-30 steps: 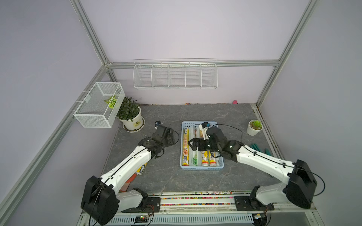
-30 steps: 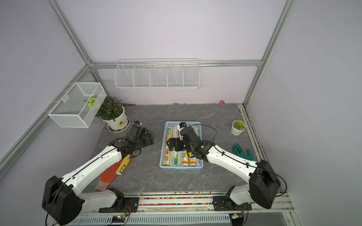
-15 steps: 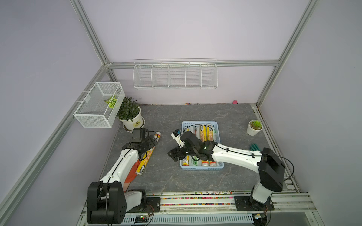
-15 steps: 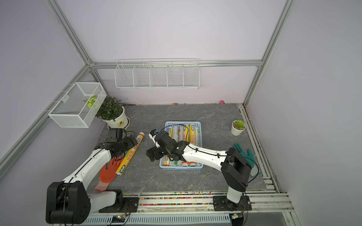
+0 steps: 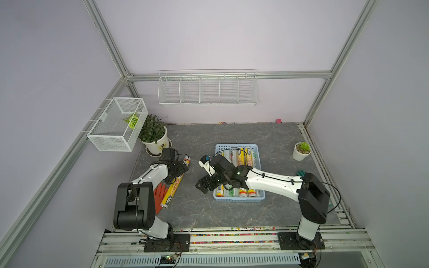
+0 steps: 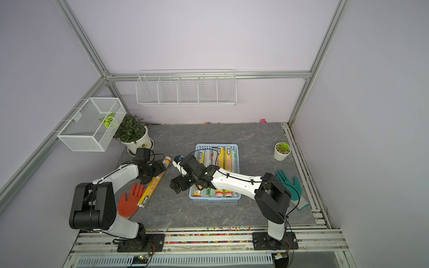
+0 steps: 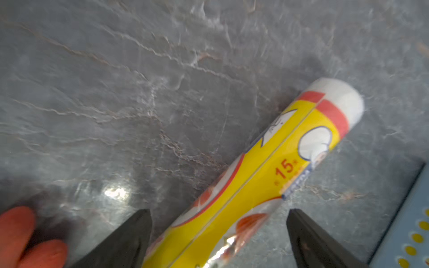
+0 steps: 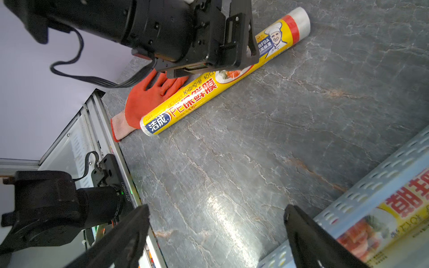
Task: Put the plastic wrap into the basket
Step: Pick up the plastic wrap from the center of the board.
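Grey marbled tabletop [image 5: 232, 134] inside lilac walls and a metal frame.

Left gripper [image 7: 218, 211]: jaws spread wide, straddling a yellow roll [image 7: 255, 174] of plastic wrap, a gap on either side, nothing clamped. Roll flat on the tabletop, passing beneath the gripper, white end out ahead of the fingers, other end back toward the arm's base. Orange glove [image 7: 18, 232] just beside one finger, lying against the roll.

Right gripper [image 8: 216, 208]: jaws equally wide, nothing between them, over bare tabletop. Basket [image 8: 371, 185] just beside one finger; light blue, perforated wall. Packed rolls [image 5: 248, 155] inside it, side by side and lengthwise, some yellow, some white with green print; count hidden in part by the right arm. Yellow roll and left gripper out ahead of the right gripper, apart from it across bare surface.

Farther out: large potted plant [image 5: 153, 134] near the left gripper; small potted plant [image 5: 301, 150] beyond the basket; green glove [image 6: 290, 185] back by the right arm's elbow; wire box [image 5: 116, 125] on the side frame; wire rack [image 5: 206, 90] on the back wall.
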Available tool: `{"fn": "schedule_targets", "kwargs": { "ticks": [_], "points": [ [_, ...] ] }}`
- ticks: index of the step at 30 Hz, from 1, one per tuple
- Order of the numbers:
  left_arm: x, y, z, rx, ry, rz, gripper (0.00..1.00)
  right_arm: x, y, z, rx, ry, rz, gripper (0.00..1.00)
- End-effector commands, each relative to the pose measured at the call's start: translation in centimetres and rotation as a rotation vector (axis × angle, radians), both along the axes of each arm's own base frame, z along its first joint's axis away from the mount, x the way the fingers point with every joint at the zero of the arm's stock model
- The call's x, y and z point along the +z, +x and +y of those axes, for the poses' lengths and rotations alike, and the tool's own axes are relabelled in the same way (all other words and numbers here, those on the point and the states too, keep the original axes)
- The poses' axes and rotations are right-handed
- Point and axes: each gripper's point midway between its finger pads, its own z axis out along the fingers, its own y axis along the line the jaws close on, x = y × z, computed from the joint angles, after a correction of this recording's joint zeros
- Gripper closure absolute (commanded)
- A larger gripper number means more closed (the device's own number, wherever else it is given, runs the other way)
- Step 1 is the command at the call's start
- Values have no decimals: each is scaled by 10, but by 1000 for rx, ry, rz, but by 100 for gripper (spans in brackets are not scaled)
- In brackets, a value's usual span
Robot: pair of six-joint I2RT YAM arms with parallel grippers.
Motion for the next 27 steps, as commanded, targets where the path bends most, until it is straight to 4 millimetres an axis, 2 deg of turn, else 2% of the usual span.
{"fn": "schedule_targets", "kwargs": {
  "ticks": [1,8,12,19,22,27],
  "points": [
    [2,-1,-6,-22,-38,-2,5,-2,-2,0,1,-14,24,4],
    [-10,-20,-17,-12,-67,36,8,-7,4,-5,-29,-34,34,4],
    [-13,-30,-24,-49,37,91,11,-11,11,-16,-67,-61,37,5],
    [-23,-46,-45,-144,62,164,27,-13,21,-37,-136,-52,65,5],
    [-28,-52,-46,-186,75,197,35,-13,21,-42,-146,-50,75,5],
    [-21,-55,-48,-228,101,214,36,-13,19,-43,-146,-38,85,5]
  ]
}}
